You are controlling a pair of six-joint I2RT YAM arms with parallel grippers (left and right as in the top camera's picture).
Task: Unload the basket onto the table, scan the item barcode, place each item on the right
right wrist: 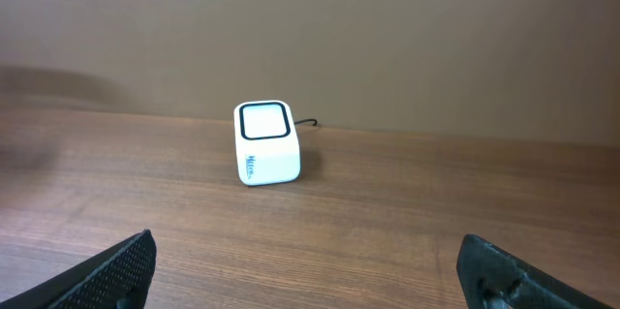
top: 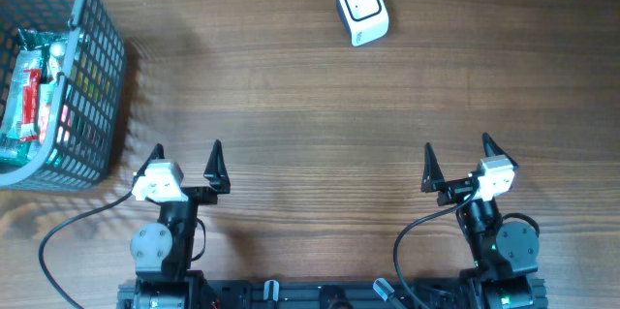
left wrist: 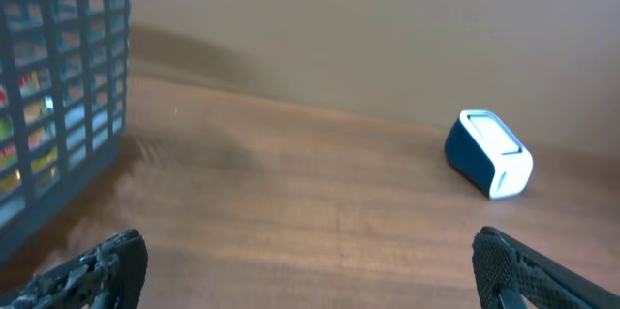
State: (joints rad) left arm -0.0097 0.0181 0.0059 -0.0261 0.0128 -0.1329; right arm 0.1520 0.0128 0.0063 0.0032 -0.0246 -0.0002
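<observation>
A white barcode scanner (top: 362, 10) with a dark-framed window stands at the table's far edge, right of centre; it also shows in the left wrist view as the scanner (left wrist: 489, 152) and in the right wrist view as the scanner (right wrist: 265, 142). Packaged items (top: 27, 96), green, red and white, lie inside the blue-grey wire basket (top: 97, 86) at the far left. My left gripper (top: 187, 154) stands open near the front edge, with nothing between its fingers. My right gripper (top: 456, 149) is open too, well short of the scanner.
The basket's mesh wall (left wrist: 58, 86) rises close on the left of the left gripper (left wrist: 310, 261). A thin black cable (right wrist: 308, 123) leaves the scanner's back. Bare wooden tabletop lies ahead of the right gripper (right wrist: 308, 261).
</observation>
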